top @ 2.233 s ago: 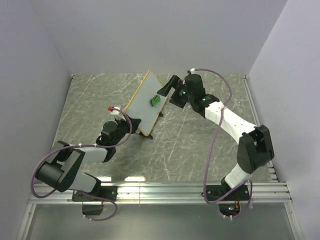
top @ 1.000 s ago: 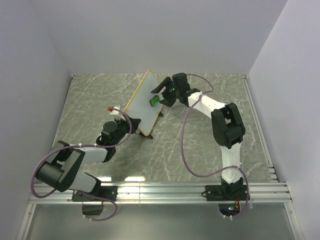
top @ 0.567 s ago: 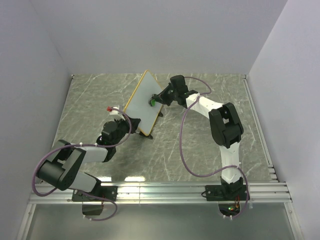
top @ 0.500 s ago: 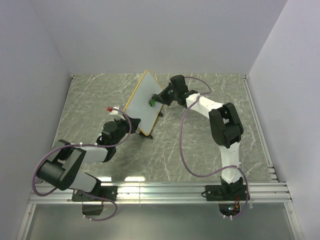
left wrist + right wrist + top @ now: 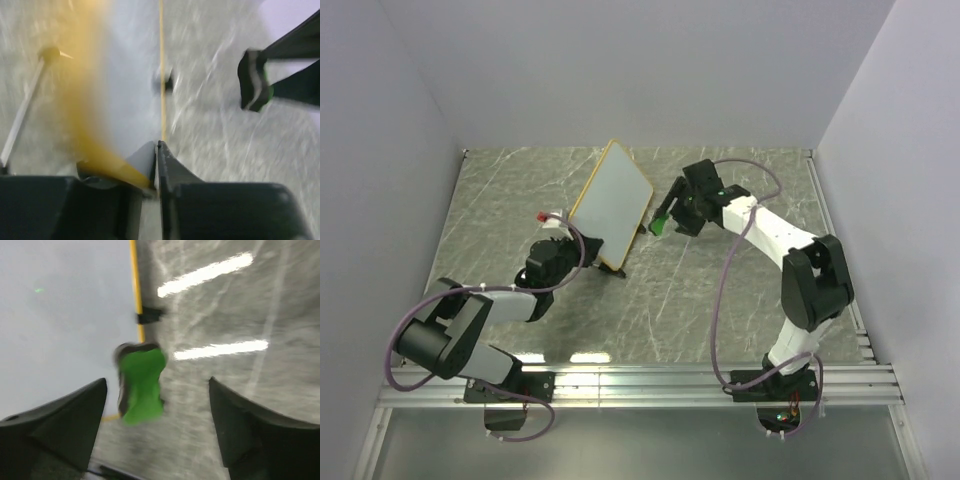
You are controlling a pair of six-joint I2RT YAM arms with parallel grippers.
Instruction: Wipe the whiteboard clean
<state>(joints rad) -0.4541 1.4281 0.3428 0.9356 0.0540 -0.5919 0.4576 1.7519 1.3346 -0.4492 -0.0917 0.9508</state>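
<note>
Slippage is the worry on the left. The left gripper (image 5: 156, 150) has its jaws pressed together on the near end of the whiteboard (image 5: 612, 198), pinching only a sliver of the tan frame. A firm wipe could lever the board out of that grip or tip it over.

Further right, the green eraser (image 5: 141, 382) sits just off the board's right edge, between the jaws of the right gripper (image 5: 159, 385). They stand wide apart and touch it on neither side in the wrist view (it is blurred, so I cannot tell whether it is in the air or lying on the bench (image 5: 720, 290)). With nothing clamping it, the eraser would probably have to be gripped before any wiping.

The board stands propped at a tilt, left of the bench's middle. Its white face looks blank, with a thin yellow rim, rounded corners and small black feet.
</note>
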